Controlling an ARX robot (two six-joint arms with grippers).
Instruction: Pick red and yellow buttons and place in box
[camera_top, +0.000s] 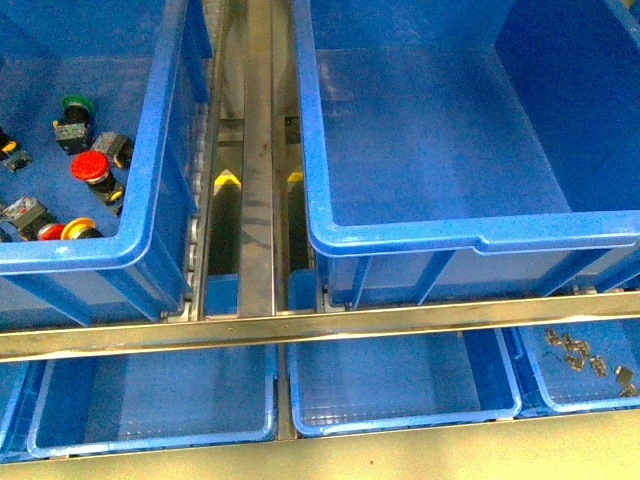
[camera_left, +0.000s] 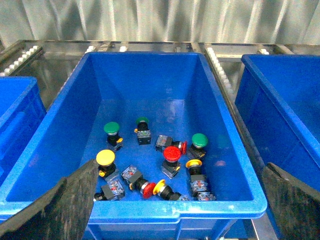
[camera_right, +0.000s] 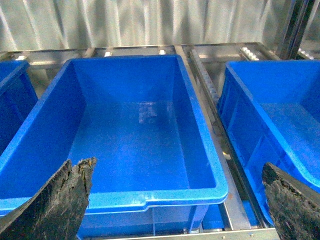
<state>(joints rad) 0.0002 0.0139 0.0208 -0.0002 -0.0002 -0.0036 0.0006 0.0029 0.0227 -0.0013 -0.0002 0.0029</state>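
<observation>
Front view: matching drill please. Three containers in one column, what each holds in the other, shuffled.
Containers:
1. left crate
2. right crate
3. near-right shallow tray

Contents:
A. small metal parts
B. nothing visible inside
C. push-button switches

Pairs: 1-C, 2-B, 3-A.

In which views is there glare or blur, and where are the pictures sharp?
Front view: slightly soft, with glare along the metal rail and the rim of the box. Left wrist view: the red button and its neighbours are evenly lit and sharp; the near gripper fingers are dark. Right wrist view: a pale reflection lies on the box floor.
</observation>
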